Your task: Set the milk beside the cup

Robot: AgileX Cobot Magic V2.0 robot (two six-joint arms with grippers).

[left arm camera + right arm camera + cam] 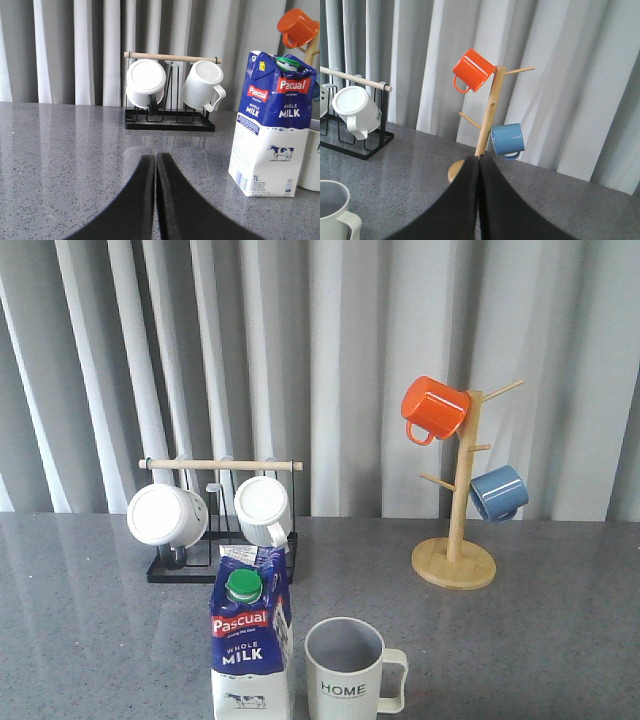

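Milk point(251, 640) and cup point(346, 670) just beside each other at front table point(90, 620) edge, black mug rack point(222, 525) close behind milk, wooden mug tree point(456, 530) rear right, open table far left and right.

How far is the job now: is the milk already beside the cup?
It looks done. The blue and white milk carton stands upright right beside the pale "HOME" mug. Nothing is in hand: the left pincer and right pincer are shut and empty. Nothing visible remains.
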